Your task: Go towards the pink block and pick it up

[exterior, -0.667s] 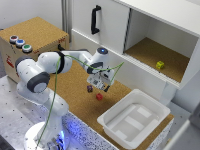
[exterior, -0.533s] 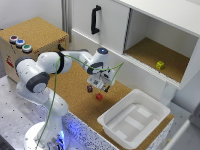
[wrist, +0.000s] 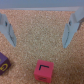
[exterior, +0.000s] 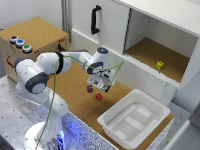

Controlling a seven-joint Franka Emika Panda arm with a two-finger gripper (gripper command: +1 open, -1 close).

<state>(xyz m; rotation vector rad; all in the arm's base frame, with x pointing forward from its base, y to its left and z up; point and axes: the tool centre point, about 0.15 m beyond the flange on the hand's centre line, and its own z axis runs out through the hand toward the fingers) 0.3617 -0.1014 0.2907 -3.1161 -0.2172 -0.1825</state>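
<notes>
Look at the middle of the exterior view and you find the gripper (exterior: 101, 85) hanging over the cork floor (exterior: 75, 92), just above the pink block (exterior: 99, 96), which sits a little below the frame's centre on that floor. A dark purple cube (exterior: 90, 88) lies just beside the pink block, on its upper left, apart from it by a thin strip of cork. In the wrist view your gripper (wrist: 41, 30) has its two fingers (wrist: 72, 30) spread wide, with only bare cork between them; the pink block (wrist: 43, 69) lies outside that gap, untouched, and the dark purple cube (wrist: 3, 62) shows only at the frame's edge. Lower right in the exterior view you see a white tray (exterior: 113, 123) resting on the same floor, well apart from the block. In the open cabinet shelf (exterior: 142, 52) at the upper right a yellow-green cube (exterior: 160, 64) sits alone. At the upper left, a wooden box (exterior: 37, 32) carries three round buttons (exterior: 20, 43).
</notes>
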